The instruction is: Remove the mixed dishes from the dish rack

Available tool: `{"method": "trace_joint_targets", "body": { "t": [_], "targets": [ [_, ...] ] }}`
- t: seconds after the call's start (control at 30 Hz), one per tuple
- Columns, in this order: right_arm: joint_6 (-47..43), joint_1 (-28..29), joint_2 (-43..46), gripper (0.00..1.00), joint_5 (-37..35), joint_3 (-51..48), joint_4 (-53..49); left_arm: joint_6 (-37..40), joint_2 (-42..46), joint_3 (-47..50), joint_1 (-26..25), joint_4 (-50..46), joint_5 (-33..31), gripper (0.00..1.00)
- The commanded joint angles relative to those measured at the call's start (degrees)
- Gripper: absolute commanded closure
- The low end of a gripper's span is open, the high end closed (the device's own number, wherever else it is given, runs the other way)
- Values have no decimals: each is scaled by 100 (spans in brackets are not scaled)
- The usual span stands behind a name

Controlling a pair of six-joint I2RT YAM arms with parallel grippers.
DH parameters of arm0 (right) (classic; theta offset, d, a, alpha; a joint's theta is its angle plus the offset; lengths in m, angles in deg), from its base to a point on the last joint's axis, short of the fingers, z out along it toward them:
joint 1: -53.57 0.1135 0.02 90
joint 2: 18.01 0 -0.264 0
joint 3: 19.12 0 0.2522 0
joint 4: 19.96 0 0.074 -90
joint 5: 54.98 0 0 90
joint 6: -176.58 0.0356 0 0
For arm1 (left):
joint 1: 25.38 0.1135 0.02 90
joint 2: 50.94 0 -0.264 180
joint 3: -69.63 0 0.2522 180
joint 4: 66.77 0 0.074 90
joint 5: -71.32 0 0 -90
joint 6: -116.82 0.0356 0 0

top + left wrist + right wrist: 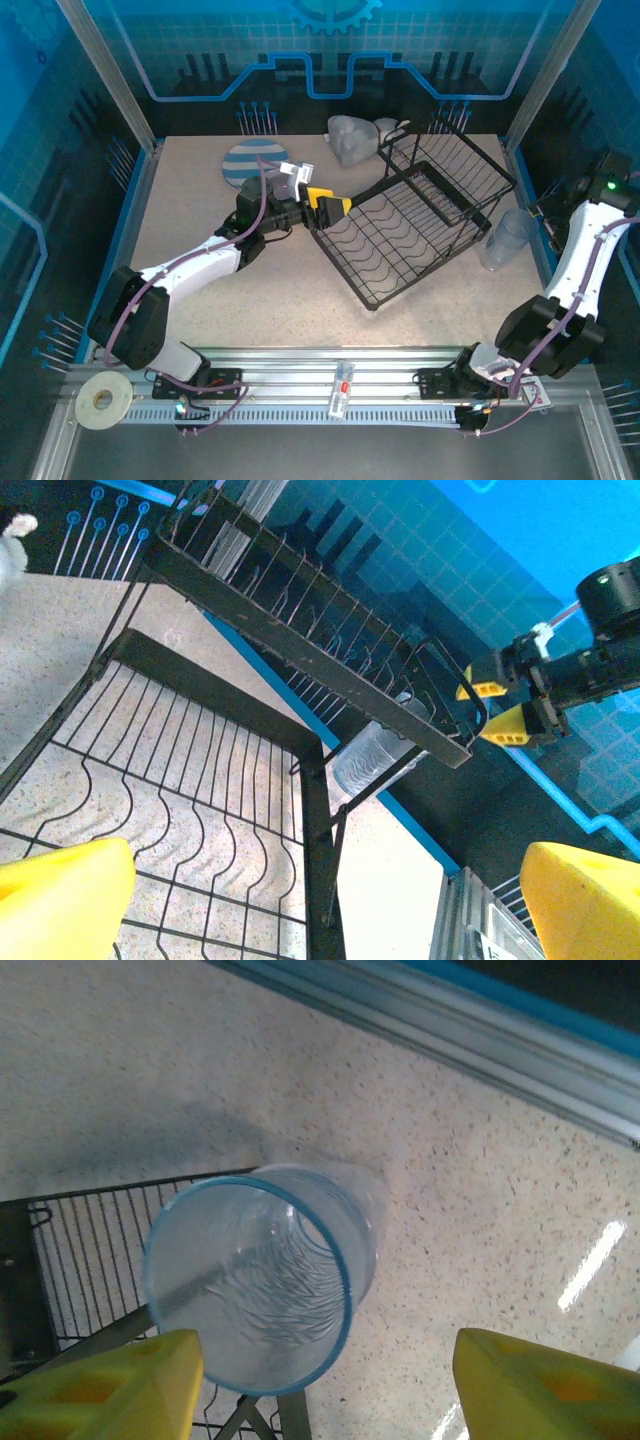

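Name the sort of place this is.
Probably a robot test cell, not a kitchen: speckled table walled by blue printed panels, aluminium mounting rails, a dish rack staged on it.

White-shelled left arm (190, 265) and right arm (585, 255), black joints, purple cables (yellow fingers (65, 895)).

Rack (415, 215): black wire, two tiers, standing askew at mid-table. Cup (507, 238): clear, upright, just right of the rack. Plate (250, 163): striped face up, flat, far left. Lavender bowl (350, 140) and pale bowl (385, 127): together behind the rack.
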State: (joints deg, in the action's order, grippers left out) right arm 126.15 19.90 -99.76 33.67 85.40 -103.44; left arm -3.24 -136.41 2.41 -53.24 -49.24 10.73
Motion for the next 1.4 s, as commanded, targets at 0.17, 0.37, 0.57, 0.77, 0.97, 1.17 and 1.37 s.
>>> {"method": "trace_joint_targets", "body": {
  "t": [0.17, 0.37, 0.57, 0.77, 0.97, 1.17, 1.37],
  "targets": [
    [-199, 981, 345, 34, -633, 348, 305, 349, -136, -306, -136, -1020, 289, 1],
    [-317, 1610, 366, 40, -843, 477, 274, 766, -170, -352, -429, -1721, 285, 1],
    [-516, 2060, 382, 41, -770, 543, 246, 867, -269, -191, -609, -1981, 236, 1],
    [-502, 2434, 323, 47, -819, 621, 322, 830, -505, -219, -652, -2035, 202, 1],
    [-403, 2439, 109, 47, -338, 458, 624, 697, -706, -313, -656, -1983, 193, 1],
    [-354, 2556, -193, 49, -93, 556, 896, 583, -847, -345, -657, -1917, 204, 1],
    [-443, 2730, -604, 51, 97, 830, 1062, 453, -926, -280, -663, -1825, 188, 1]
  ]
}}
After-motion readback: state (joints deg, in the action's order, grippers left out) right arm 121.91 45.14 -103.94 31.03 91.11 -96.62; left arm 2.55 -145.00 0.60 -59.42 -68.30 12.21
